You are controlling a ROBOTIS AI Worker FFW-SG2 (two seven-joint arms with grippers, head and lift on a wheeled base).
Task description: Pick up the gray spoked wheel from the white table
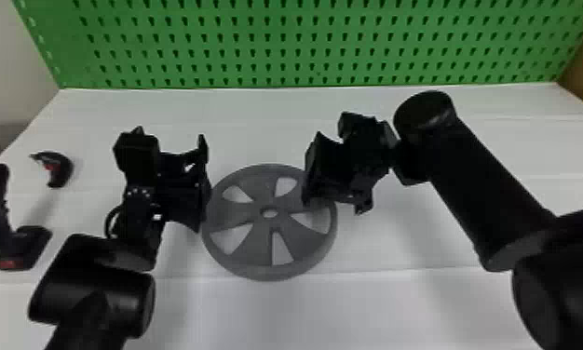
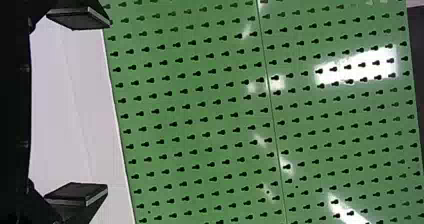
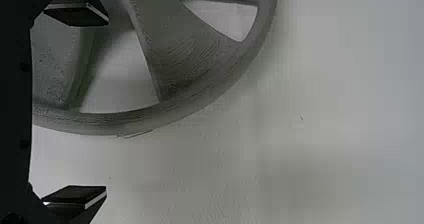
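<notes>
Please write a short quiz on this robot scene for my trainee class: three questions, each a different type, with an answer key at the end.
1. True or false: the right pincer is open.
2. How does the gray spoked wheel sit?
a) upright on its edge
b) flat on the white table
c) hanging from a cord
3. Fill in the blank: the green pegboard behind the table is covered in rows of small ____.

Key: 1 true; 2 b; 3 holes.

right end effector (image 1: 339,172) | fingers (image 3: 77,15) apart | gray spoked wheel (image 3: 185,49) beyond | on white table (image 3: 325,109)
</notes>
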